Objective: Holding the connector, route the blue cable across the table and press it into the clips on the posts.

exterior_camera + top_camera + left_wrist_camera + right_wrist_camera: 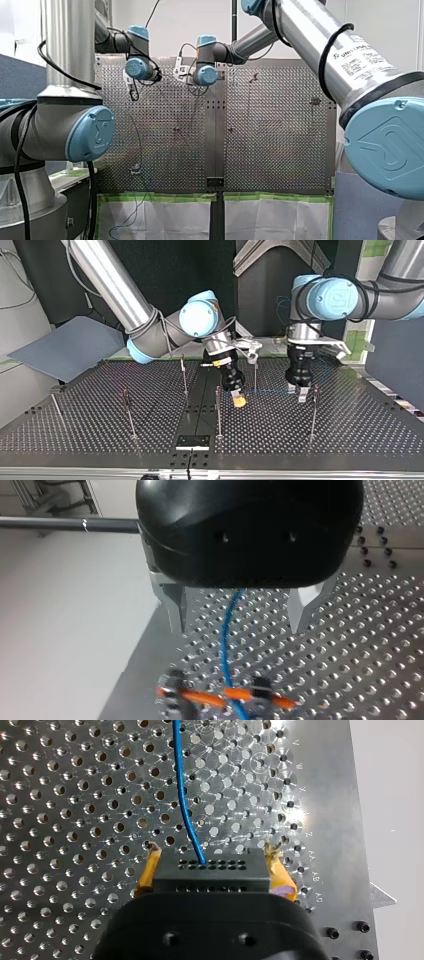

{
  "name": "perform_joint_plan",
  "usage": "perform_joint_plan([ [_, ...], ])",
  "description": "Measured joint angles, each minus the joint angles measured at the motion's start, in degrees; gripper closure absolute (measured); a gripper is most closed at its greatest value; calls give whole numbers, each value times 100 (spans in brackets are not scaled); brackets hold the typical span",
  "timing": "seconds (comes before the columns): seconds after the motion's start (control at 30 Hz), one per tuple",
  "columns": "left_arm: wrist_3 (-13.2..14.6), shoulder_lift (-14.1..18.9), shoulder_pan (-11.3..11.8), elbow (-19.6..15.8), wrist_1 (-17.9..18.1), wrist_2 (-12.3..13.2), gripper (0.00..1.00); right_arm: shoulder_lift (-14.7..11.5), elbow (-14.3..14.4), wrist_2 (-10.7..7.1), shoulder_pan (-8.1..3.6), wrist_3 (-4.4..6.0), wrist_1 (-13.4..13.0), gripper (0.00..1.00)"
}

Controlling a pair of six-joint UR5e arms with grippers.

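Observation:
In the right wrist view my right gripper (pixel 212 854) is shut with its yellow pads (pixel 149 867) on the black connector (pixel 210 871). The blue cable (pixel 184 800) leaves the connector and runs ahead over the perforated table. In the top view this gripper (pixel 239 400) hangs low beside a middle post (pixel 218 410), and the cable (pixel 270 390) stretches from it toward my left gripper (pixel 300 392). My left gripper (pixel 240 625) is open, its metal fingers (pixel 172 611) apart on either side of the cable (pixel 226 645). The cable runs on to an orange-and-black clip (pixel 225 696) ahead.
Several thin posts stand on the table, among them one (pixel 314 412) beside my left gripper and others (pixel 128 412) (pixel 184 374) at the top view's left. A grey board (pixel 65 350) leans off the table's far left corner. A black plate (pixel 192 441) lies at the near edge.

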Motion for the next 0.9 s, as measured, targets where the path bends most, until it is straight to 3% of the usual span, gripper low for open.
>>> perform_joint_plan([
  [0.37, 150, -73, -95, 44, 37, -86, 1, 7, 1, -1, 8, 0, 3, 100],
  [0.4, 162, -73, -104, 45, 39, -91, 13, 8, 1, 0, 8, 0, 4, 100],
  [0.43, 174, -74, -115, 45, 42, -100, 13, 8, 0, 0, 8, 0, 4, 100],
  [0.5, 185, -73, -127, 45, 45, -128, 40, 9, -1, 0, 8, 0, 3, 100],
  [0.53, 188, -74, -136, 46, 44, -161, 40, 11, 0, 0, 8, 0, 6, 100],
  [0.57, 190, -73, -144, 46, 44, -194, 55, 14, 1, 0, 8, 0, 7, 100],
  [0.63, 193, -74, -161, 46, 42, -281, 60, 16, 1, 0, 6, 2, 14, 100],
  [0.7, 194, -74, -177, 46, 36, -351, 80, 16, 2, 0, 6, 3, 29, 100],
  [0.9, 233, -73, -248, 42, -34, -542, 88, 19, 3, 0, 2, 14, 85, 100],
])
